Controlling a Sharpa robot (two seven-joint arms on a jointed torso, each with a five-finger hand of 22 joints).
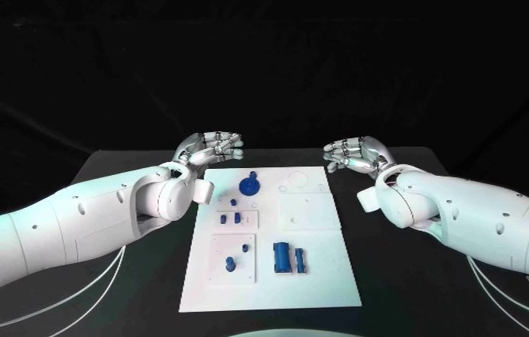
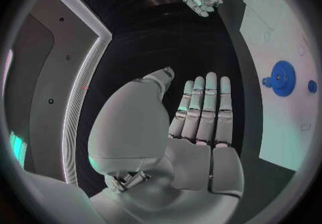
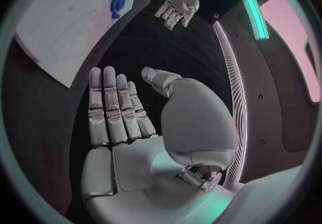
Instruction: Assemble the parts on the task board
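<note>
The white task board (image 1: 314, 276) lies in the middle of the black table. A blue gear (image 1: 249, 185) sits near its far end and is seen too from the left wrist (image 2: 283, 77) and the right wrist (image 3: 118, 4). Small blue pieces (image 1: 229, 218) lie on a raised plate, another blue piece (image 1: 231, 262) on a nearer plate, and a blue cylinder (image 1: 281, 256) with a thin blue bar (image 1: 300, 260) beside it. My left hand (image 1: 212, 147) hovers off the board's far left corner, fingers straight and empty (image 2: 201, 117). My right hand (image 1: 355, 153) hovers off the far right corner, likewise empty (image 3: 117, 109).
Bare black table surrounds the board on both sides. White cables (image 1: 66, 295) run along the table beside my left arm, and others (image 1: 496, 291) beside my right arm.
</note>
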